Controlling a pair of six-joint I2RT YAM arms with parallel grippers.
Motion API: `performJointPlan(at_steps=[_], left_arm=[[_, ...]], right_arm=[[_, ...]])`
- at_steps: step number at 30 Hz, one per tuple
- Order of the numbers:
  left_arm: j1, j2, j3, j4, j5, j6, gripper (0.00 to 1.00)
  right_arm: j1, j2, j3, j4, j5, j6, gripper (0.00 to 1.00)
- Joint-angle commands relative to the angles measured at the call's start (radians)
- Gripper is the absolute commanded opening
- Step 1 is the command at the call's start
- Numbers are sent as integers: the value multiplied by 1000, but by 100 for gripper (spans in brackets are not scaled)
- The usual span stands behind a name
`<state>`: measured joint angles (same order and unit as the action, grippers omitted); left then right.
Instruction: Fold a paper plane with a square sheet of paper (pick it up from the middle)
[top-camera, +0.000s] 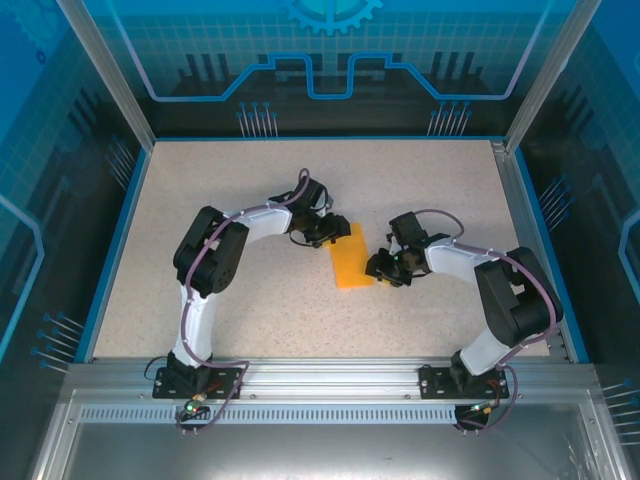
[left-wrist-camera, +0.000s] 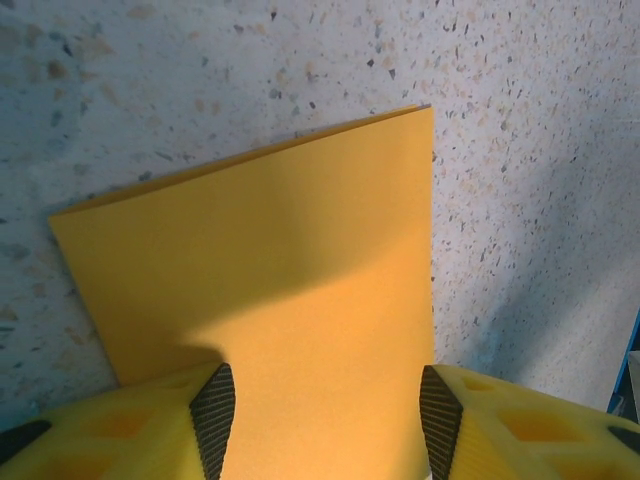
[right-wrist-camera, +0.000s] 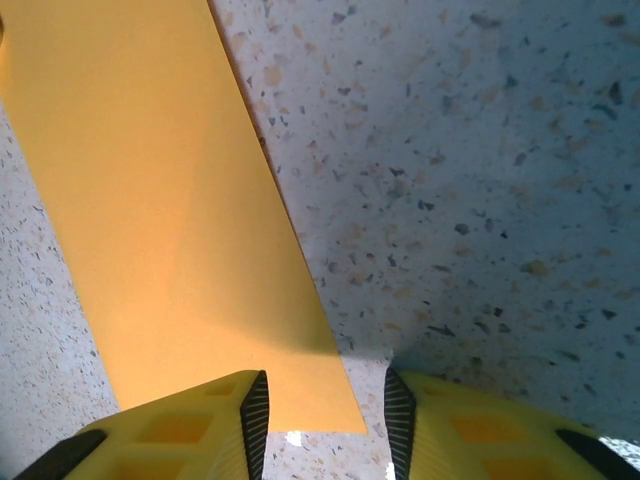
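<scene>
Crease step: square sheet of paper (top-camera: 350, 257) doubled at table (top-camera: 230, 170) centre; left end effector (left-wrist-camera: 325, 420) spread over it, right end effector (right-wrist-camera: 325, 420) spread at its corner. Next likely: corner fold.

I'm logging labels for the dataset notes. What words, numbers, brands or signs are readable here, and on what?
No readable text anywhere.
On the orange paper: nothing, blank where it shows.
On the back panel: a gear drawing and blue lines, no letters.
On the left fingers and right fingers: no marks.
</scene>
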<state>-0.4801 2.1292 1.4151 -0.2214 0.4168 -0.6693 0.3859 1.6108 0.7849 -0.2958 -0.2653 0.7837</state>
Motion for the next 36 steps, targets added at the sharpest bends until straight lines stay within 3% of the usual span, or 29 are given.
performJointPlan(at_steps=[1, 14, 26, 36], left_arm=[[16, 28, -42, -32, 6, 37, 55], [15, 24, -58, -24, 18, 33, 53], [15, 21, -59, -17, 30, 28, 53], [15, 19, -56, -20, 37, 31, 53]], right_arm=[[4, 14, 2, -7, -30, -4, 39], [61, -122, -94, 51, -39, 154, 38], [183, -80, -157, 303, -33, 385, 45], [183, -76, -211, 414, 1, 484, 47]])
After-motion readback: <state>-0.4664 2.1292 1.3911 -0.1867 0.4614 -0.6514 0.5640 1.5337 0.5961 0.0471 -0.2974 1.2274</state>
